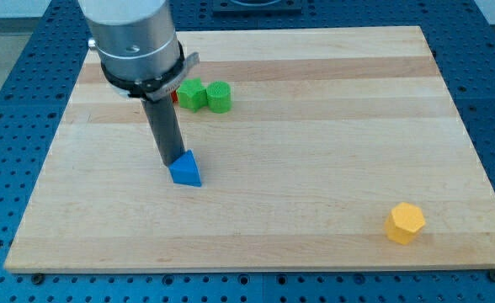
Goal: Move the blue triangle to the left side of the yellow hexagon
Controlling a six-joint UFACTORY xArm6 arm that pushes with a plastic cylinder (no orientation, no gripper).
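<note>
The blue triangle (186, 169) lies left of the board's middle. The yellow hexagon (405, 223) lies near the view's bottom right corner of the board, far from the triangle. My tip (171, 162) stands at the triangle's upper left edge, touching it or nearly so. The dark rod rises from there to the grey arm body at the view's top left.
Two green blocks (204, 95) sit side by side near the view's top, just right of the arm body. A red block (174, 97) peeks out behind the rod. The wooden board (315, 126) lies on a blue perforated table.
</note>
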